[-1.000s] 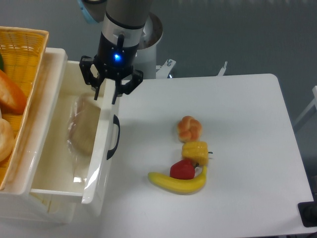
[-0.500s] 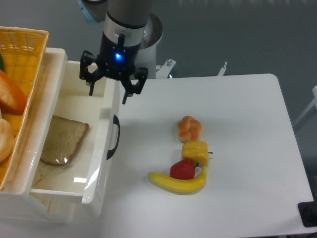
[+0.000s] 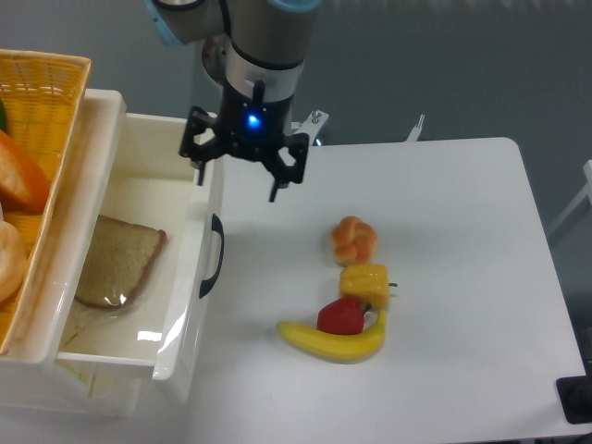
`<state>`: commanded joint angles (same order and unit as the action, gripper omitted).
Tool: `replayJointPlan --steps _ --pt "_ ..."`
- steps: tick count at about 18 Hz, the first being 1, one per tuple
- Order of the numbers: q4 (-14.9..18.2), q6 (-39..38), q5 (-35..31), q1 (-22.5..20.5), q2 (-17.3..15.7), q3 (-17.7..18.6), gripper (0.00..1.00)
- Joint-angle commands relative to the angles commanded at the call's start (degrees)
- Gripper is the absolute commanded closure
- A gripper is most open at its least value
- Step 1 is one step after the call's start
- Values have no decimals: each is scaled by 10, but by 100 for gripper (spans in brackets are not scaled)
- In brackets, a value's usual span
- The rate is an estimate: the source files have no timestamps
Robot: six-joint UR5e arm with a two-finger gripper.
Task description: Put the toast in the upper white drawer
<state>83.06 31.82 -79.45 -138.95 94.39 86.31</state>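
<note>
The toast (image 3: 117, 261), a flat brown slice in clear wrap, lies on the floor of the upper white drawer (image 3: 197, 305), which stands pulled out with its black handle (image 3: 214, 255) facing the table. My gripper (image 3: 238, 183) is open and empty. It hangs above the drawer's upper right corner and the table's left edge, up and to the right of the toast, apart from it.
A yellow woven basket (image 3: 44, 92) with bread sits left of the drawer. On the white table lie a round orange bun (image 3: 354, 239), a corn piece (image 3: 364, 282), a red fruit (image 3: 340, 317) and a banana (image 3: 328, 344).
The toast dropped from the gripper and now lies flat in the drawer. The gripper has opened and moved right, away from over the drawer toward the table.
</note>
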Motion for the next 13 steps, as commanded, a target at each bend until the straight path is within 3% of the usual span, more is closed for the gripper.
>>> replayJointPlan --steps 4,6,8,13 --pt "-18 3 -37 -12 28 1 0" --pt "-42 40 -79 -11 40 4 0" --pt "-45 78 -99 -12 55 8 0" --pt "-52 86 -106 -15 55 9 0"
